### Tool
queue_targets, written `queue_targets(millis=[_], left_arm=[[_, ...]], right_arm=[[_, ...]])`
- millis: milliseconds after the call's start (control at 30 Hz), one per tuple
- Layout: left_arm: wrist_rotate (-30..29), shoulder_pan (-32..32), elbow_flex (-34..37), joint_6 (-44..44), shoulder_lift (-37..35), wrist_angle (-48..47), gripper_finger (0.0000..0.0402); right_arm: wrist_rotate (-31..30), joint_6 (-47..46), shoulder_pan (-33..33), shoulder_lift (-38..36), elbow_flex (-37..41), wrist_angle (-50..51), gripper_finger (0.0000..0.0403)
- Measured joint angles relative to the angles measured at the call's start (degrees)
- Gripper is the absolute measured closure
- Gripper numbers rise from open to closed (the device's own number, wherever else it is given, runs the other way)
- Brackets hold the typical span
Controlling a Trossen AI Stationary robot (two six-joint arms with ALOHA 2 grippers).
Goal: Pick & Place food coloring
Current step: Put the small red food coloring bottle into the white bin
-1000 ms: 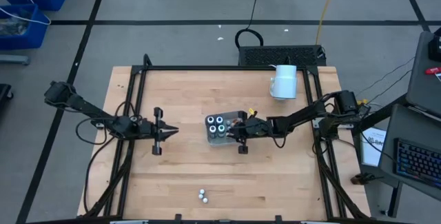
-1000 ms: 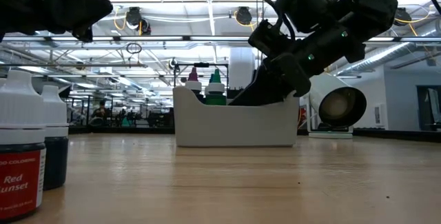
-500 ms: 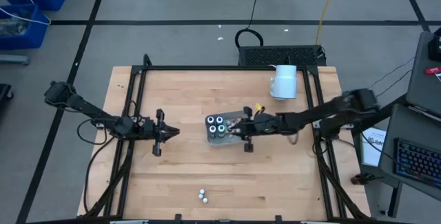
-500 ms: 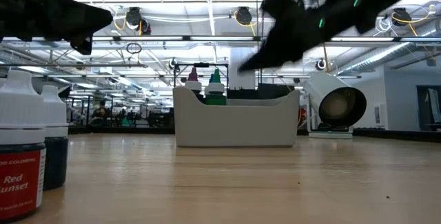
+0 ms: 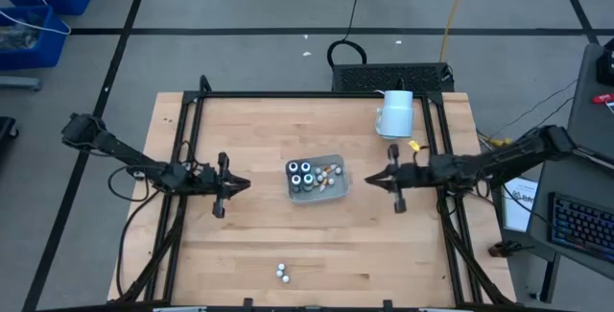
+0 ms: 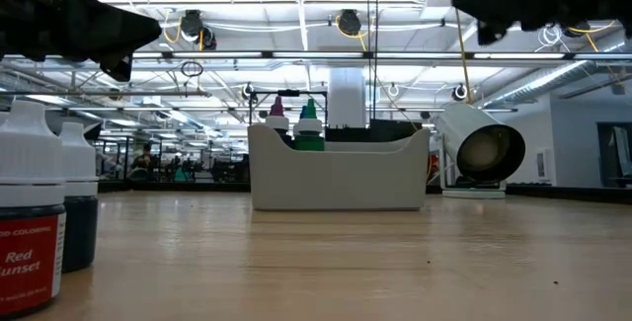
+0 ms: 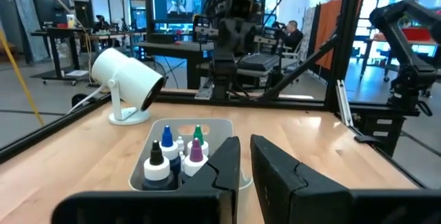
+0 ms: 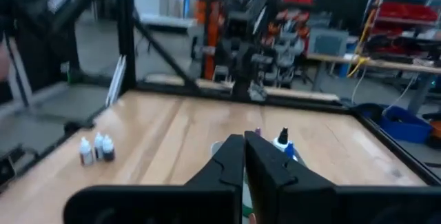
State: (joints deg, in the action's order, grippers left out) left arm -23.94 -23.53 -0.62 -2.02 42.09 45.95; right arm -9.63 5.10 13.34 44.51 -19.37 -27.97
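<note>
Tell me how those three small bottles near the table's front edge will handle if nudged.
The three small bottles stand upright, tall and narrow, so a high push probably tips them. Touching each other, they would likely topple together. Their round bodies may roll afterwards.

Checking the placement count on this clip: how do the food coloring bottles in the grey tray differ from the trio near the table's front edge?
The capped food coloring bottles in the pale grey rectangular tray form a cluster at mid-table; the three white-capped bottles stand loose on bare wood near the front edge. The tray's caps are mixed colours; the trio's are all white. All stand upright, except some small ones lying in the tray.
</note>
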Motion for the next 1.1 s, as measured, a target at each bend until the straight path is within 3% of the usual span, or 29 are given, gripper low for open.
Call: queue_targets(millis=[233, 533, 700, 800, 900, 1000, 1100], left_arm=[[-0.11, 0.0, 0.0, 2.17, 0.02, -2.88, 0.0362], [-1.06, -0.02, 0.0, 4.1, 0.02, -5.21, 0.0362], [-5.04, -0.02, -1.82, -1.74, 0.27, -8.55, 0.0362], [-2.11, -1.87, -7.03, -5.04, 3.88, -15.82, 0.0362], [-1.66, -5.63, -15.55, -6.9, 12.12, -21.13, 0.0362], [-1.6, -9.32, -27.56, -5.12, 23.61, -26.43, 0.0362], [-1.42, -11.95, -41.45, -4.15, 35.77, -38.89, 0.0362]], right_arm=[[0.79, -1.34, -0.1, -8.31, 11.44, -11.99, 0.0402], [-0.87, -0.12, -0.1, -9.61, 15.91, -13.09, 0.04], [-0.7, -0.57, -0.13, -9.59, 16.1, -12.99, 0.0399], [-0.67, 0.15, -0.13, -9.63, 16.16, -13.59, 0.0399], [-0.63, 0.09, -0.13, -9.63, 16.18, -13.68, 0.0399], [-0.66, -0.92, -0.13, -9.61, 16.23, -13.6, 0.0399], [-0.63, -1.4, -0.13, -9.61, 16.25, -13.65, 0.0399]])
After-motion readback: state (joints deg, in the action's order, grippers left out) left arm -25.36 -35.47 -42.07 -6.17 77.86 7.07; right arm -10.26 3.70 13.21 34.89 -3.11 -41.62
